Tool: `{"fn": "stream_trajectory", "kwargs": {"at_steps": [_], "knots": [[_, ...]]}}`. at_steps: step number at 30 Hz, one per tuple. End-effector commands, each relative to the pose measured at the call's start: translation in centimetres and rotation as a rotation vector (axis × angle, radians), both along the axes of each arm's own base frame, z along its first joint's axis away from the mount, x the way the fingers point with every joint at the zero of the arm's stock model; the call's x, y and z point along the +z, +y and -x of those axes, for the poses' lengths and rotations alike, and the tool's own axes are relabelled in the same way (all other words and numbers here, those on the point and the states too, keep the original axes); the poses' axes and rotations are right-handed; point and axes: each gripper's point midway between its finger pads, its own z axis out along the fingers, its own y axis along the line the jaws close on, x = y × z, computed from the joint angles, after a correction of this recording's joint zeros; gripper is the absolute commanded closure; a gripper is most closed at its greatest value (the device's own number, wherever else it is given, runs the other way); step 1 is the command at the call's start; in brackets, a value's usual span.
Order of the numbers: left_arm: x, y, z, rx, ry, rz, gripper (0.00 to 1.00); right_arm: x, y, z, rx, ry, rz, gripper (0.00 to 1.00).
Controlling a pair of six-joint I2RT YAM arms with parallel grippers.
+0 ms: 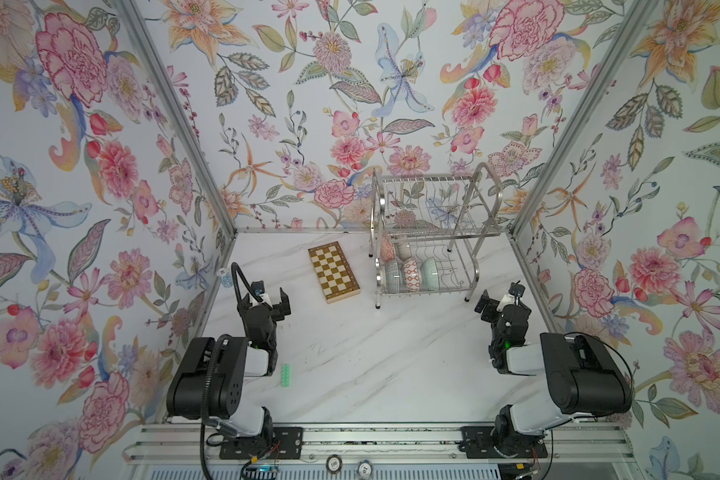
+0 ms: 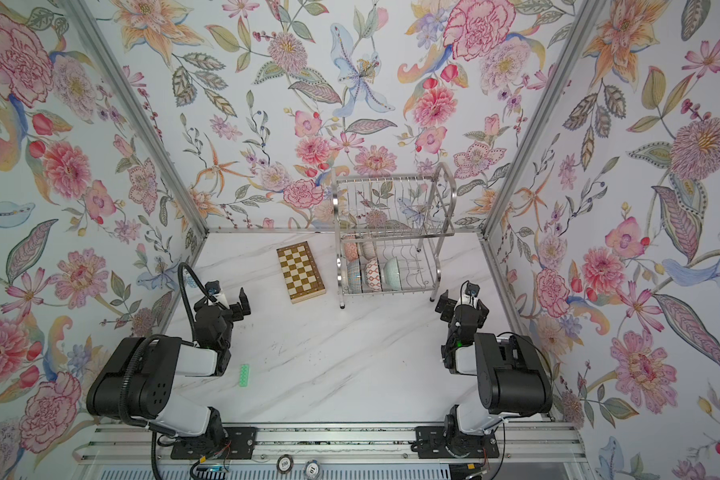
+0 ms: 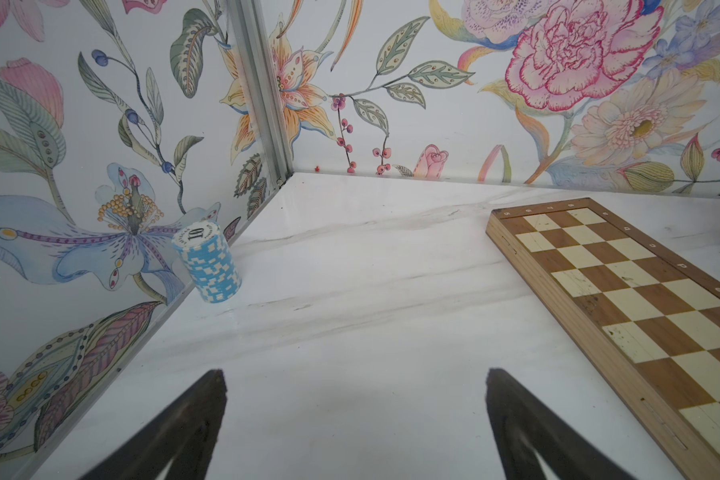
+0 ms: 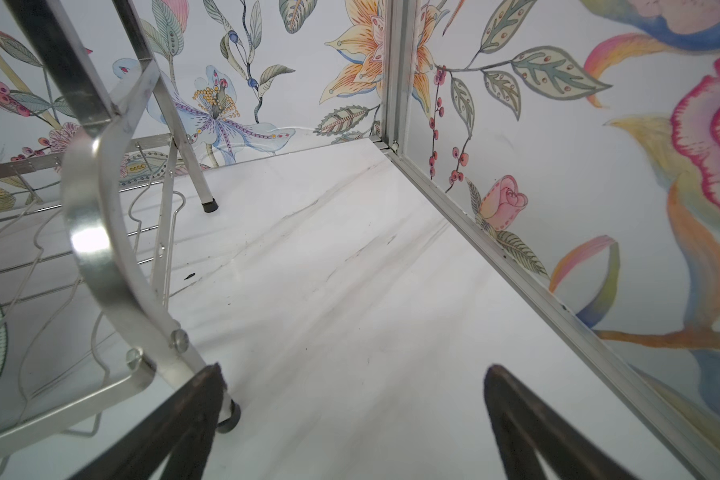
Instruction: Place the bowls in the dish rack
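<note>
Bowls (image 1: 411, 274) are seen standing on edge in the lower tier of the dish rack (image 1: 377, 216), right of centre in both top views. The exact count can't be read through the wires. None is spotted on the table (image 1: 371, 353), so loading is judged done or nearly so.

The left gripper (image 1: 278, 305) is parked left of centre, jaws wide apart, nothing held. The right gripper (image 1: 488, 305) is parked at the right, just below the rack in frame, jaws also wide apart and empty.

Risks as judged from here:
- The right gripper is close to the rack's front right leg. In the right wrist view one finger (image 4: 192, 407) overlaps the leg's foot, and whether they touch can't be told. A swing toward frame centre could knock the leg and shift the rack.
- The bowls are held only by wire slots. The mint bowl (image 1: 430, 272) ends the row with open slots beside it, so a jolt could tip it over or roll it out.
- The chessboard (image 1: 333, 272) lies near the rack's left legs and near the left gripper. A shove on it could be passed into the rack.
- The chip stack (image 3: 206, 262) by the wall and the green block (image 1: 286, 375) beside the left arm could be swept off by a careless retract.
</note>
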Motion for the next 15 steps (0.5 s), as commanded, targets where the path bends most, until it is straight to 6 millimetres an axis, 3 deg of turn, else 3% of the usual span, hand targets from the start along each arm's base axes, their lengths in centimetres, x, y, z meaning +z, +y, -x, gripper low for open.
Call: {"fn": "stream_trajectory", "kwargs": {"at_steps": [1,15], "knots": [[0.62,0.18,0.01,0.015,-0.029,-0.015,0.01,0.29,-0.08,0.01,-0.002,-0.011,-0.009,0.02],[0.61,0.18,-0.01,0.015,-0.028,-0.015,0.01,0.3,-0.19,-0.03,-0.002,-0.01,-0.014,0.01]]}}
